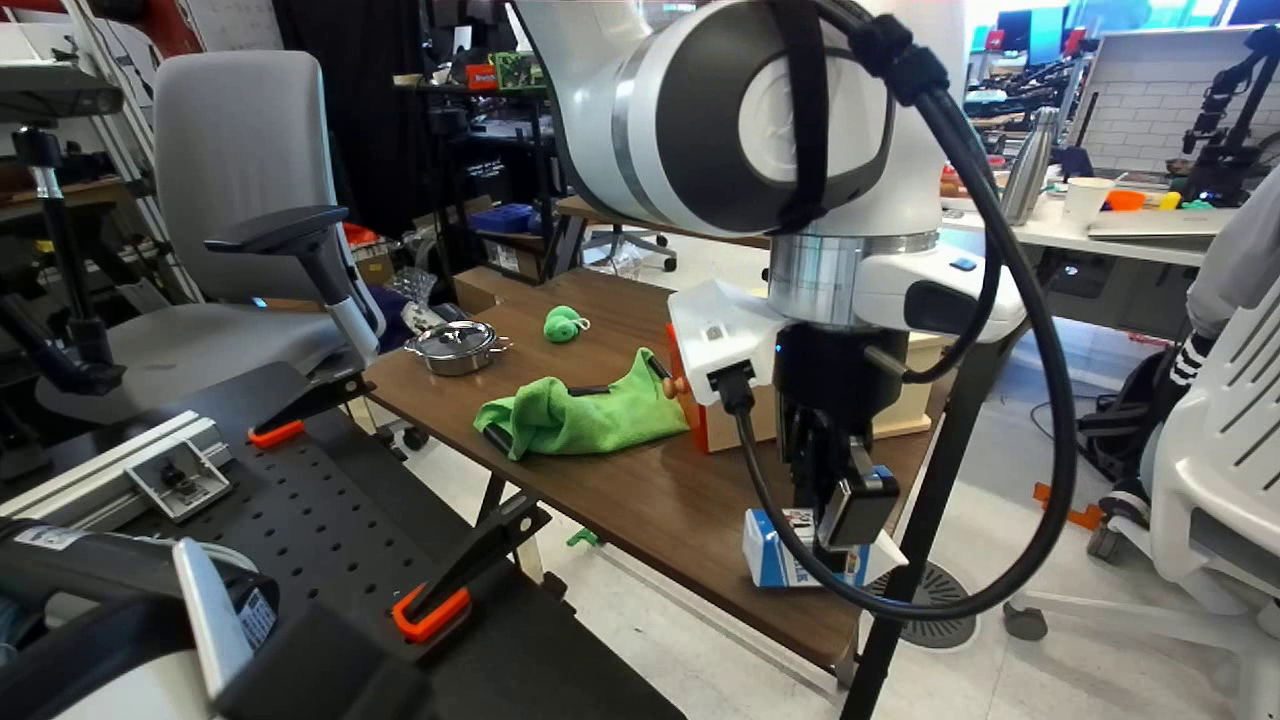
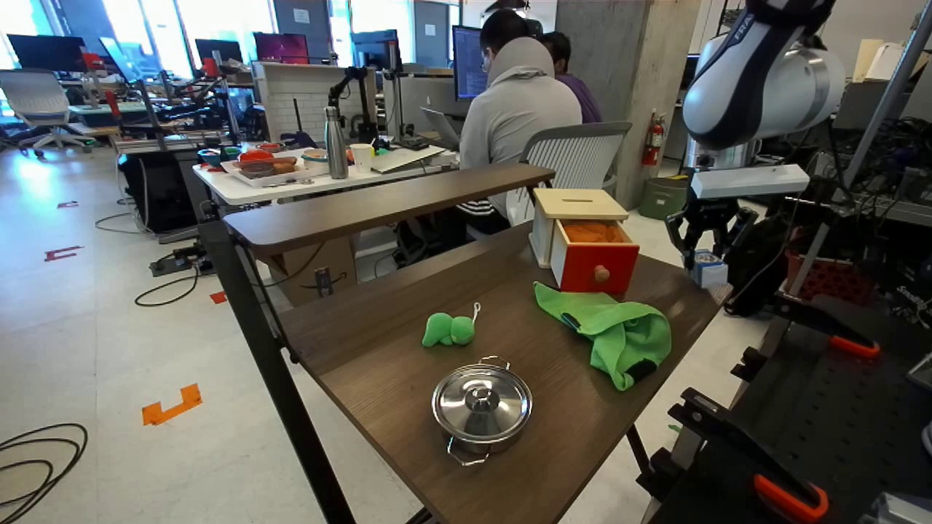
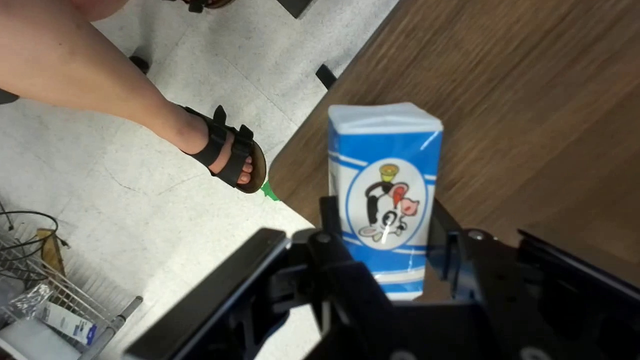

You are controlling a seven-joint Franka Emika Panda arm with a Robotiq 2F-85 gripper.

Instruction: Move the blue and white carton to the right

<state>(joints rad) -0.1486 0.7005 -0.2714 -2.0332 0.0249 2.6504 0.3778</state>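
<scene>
The gripper (image 3: pixel 382 220), at a corner of the brown worktop (image 3: pixel 535 130), clamps the blue and white carton (image 3: pixel 385 195) by opposite sides; whether the carton rests there is unclear. Likely light, stiff yet easily dented, the glossy carton may slip: best held gently across its middle, beside the cow picture (image 3: pixel 387 207), clear of the white end (image 3: pixel 385 119).

"Anything to read at the bench (image 1: pixel 655 500) corner?"

"Yes: on the carton (image 1: pixel 765 555) there I make out 'LK' in an exterior view; the rest of that print is hidden or blurred."

"And beyond the bench's edge?"

"Lettering (image 2: pixel 743 28) on my own arm (image 2: pixel 772 91) and some white script (image 2: pixel 911 300), both too small for me to spell."
</scene>
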